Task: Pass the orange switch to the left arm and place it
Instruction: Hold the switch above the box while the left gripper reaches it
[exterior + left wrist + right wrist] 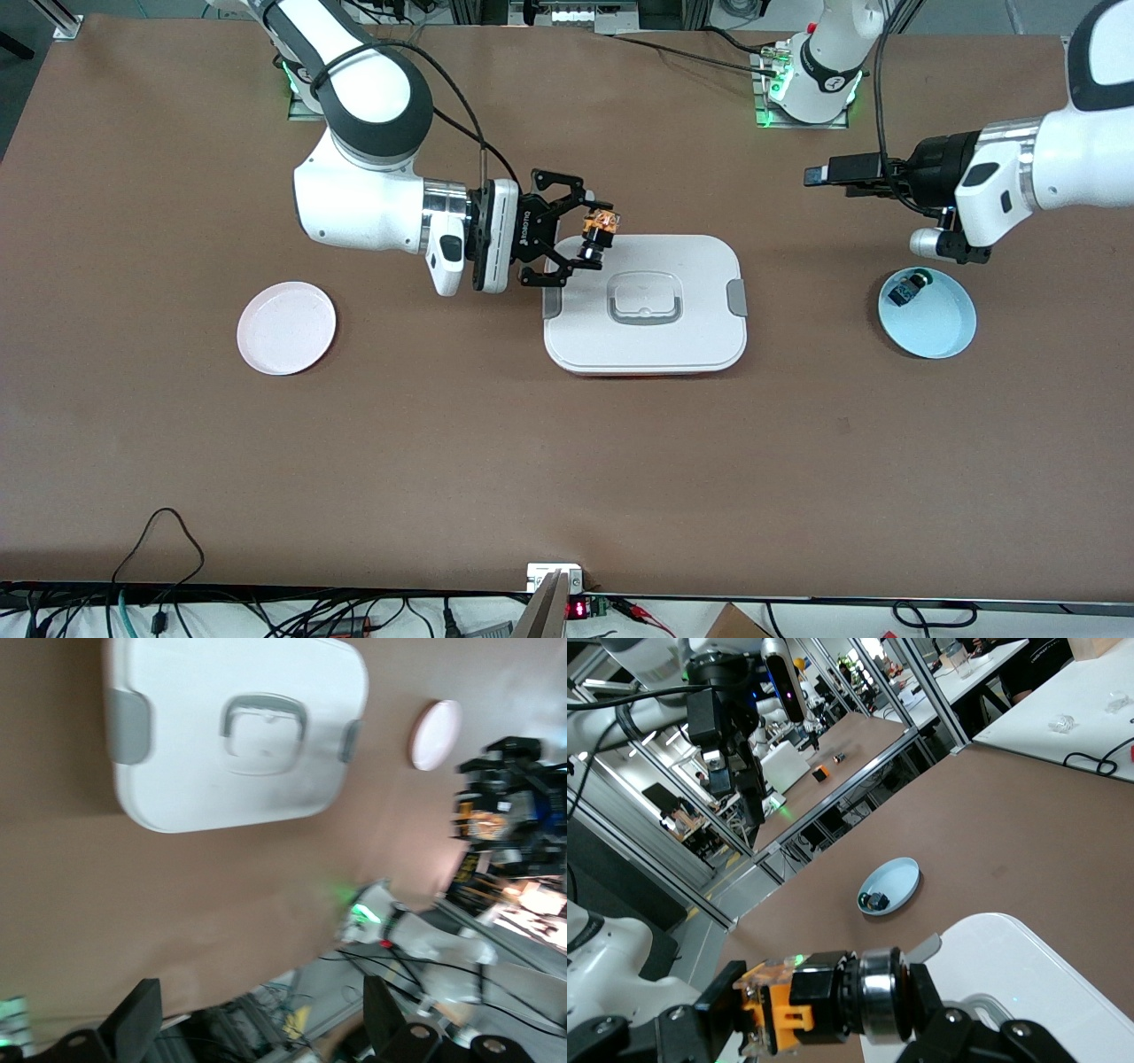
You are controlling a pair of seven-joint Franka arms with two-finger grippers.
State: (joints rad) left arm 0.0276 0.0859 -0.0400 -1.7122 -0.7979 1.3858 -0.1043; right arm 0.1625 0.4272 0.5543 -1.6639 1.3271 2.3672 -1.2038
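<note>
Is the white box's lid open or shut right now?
Shut. The lid sits flat on the box, with the grey side clips folded against its ends.

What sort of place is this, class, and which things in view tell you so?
Most likely a robotics lab. Two white arms are bolted to a brown-covered table, aluminium frames and further workbenches run across the hall, and cables crowd the table's edge.

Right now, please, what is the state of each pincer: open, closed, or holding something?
Left pincer: open, holding nothing, up above the blue plate.
Right pincer: closed on the orange switch, over the edge of the box.
</note>
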